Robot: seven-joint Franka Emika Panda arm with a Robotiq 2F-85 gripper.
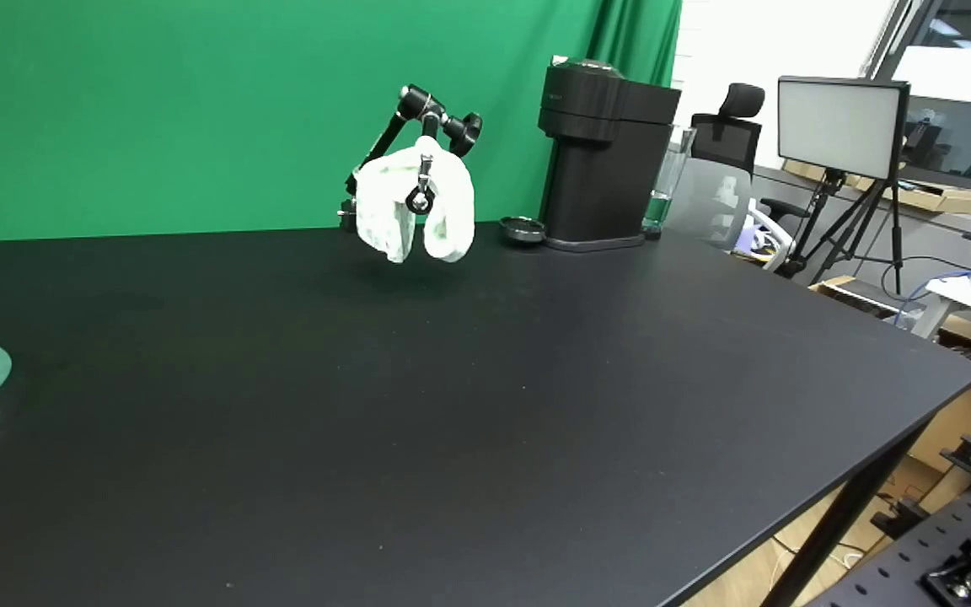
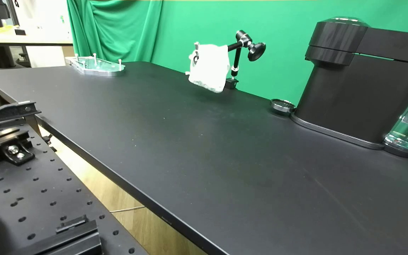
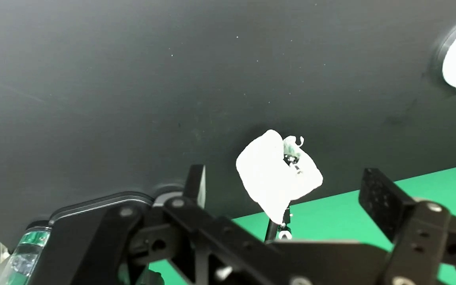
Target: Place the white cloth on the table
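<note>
White cloth (image 2: 209,67) over a half-hidden black stand (image 2: 237,61), the cropped claw (image 3: 283,178) wide apart

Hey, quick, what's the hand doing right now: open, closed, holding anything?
Hand: open, holding nothing; the white cloth hangs on the black jointed stand.

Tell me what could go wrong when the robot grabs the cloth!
The cloth hangs over a stand with metal bits peeking out, so it might snag when pulled. A hard tug could perhaps shift the stand too. The open gripper might also bump the coffee machine standing nearby.
</note>
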